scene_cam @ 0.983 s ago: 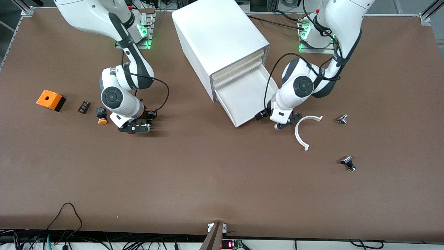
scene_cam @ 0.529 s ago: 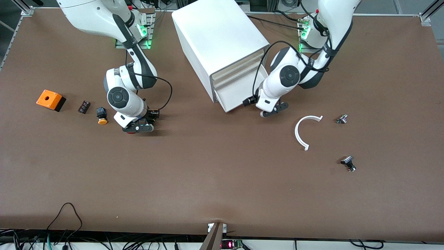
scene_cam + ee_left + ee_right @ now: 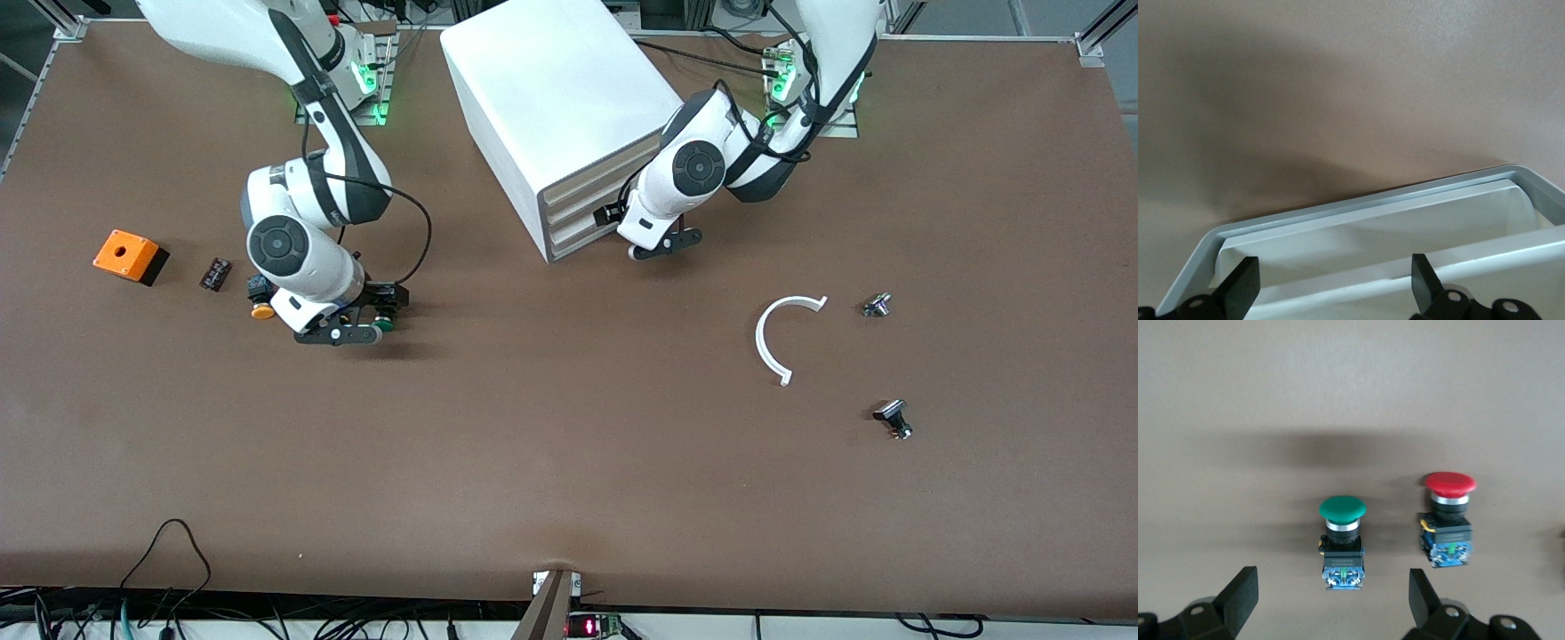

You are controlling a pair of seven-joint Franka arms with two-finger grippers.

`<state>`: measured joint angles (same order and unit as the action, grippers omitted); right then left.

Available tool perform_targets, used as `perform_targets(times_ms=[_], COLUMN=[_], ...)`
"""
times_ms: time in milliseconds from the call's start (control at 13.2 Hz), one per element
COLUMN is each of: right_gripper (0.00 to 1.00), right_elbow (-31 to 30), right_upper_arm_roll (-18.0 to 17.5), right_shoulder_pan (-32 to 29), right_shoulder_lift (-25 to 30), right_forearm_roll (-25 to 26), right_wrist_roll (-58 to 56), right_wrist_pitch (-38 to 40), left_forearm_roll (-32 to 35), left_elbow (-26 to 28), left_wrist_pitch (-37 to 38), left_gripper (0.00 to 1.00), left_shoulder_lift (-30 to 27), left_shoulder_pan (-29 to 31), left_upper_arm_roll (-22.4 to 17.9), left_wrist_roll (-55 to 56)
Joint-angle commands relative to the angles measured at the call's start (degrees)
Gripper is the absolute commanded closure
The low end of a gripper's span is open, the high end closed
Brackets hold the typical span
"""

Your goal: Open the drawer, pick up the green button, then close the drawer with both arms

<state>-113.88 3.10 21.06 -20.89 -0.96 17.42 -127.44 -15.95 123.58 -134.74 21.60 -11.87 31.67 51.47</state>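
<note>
Left of centre in the front view the right gripper (image 3: 345, 333) hovers, fingers spread, over the green button (image 3: 1343, 543) standing on the table by a red button (image 3: 1449, 520), while in the upper middle the left gripper (image 3: 660, 249), fingers likewise spread, meets the drawer (image 3: 582, 238), which looks shut, so probably only backing off is left.

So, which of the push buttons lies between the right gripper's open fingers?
The green button: it lies centred under the right gripper, while the red button lies off to one side.
</note>
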Motion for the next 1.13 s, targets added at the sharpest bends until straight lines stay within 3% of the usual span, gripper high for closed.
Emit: perform_targets(times_ms=[0, 151, 454, 832, 1058], right_gripper=[0.0, 0.0, 0.0, 0.0, 0.0], right_elbow=[5.84, 11.9, 20.53, 29.32, 30.47], right_upper_arm_roll=[-0.2, -0.2, -0.55, -0.73, -0.82], right_shoulder_pan=[-1.45, -3.3, -6.99, -9.72, -14.19], right_shoulder_lift=[0.86, 0.86, 0.86, 1.29, 3.31], right_forearm_roll=[0.26, 0.26, 1.04, 1.93, 1.75], right_wrist_roll=[2.26, 2.35, 1.91, 1.65, -2.02], right_wrist_pitch=[6.73, 13.06, 22.74, 29.96, 30.05], left_forearm_roll=[-1.9, -1.46, -1.19, -1.11, -1.02], left_elbow=[1.32, 0.79, -0.97, -3.6, -4.13], left_wrist_pitch=[0.63, 0.19, -1.91, -3.68, 3.74], left_gripper=[0.0, 0.0, 0.0, 0.0, 0.0], left_shoulder_lift=[-2.18, -2.97, -7.18, -16.05, -22.46], left_shoulder_pan=[0.27, 1.06, 10.44, 18.37, 20.49], left_upper_arm_roll=[-0.03, -0.38, -3.11, -4.25, -8.18], left_wrist_roll=[-1.46, -2.42, -9.88, -11.83, -21.98])
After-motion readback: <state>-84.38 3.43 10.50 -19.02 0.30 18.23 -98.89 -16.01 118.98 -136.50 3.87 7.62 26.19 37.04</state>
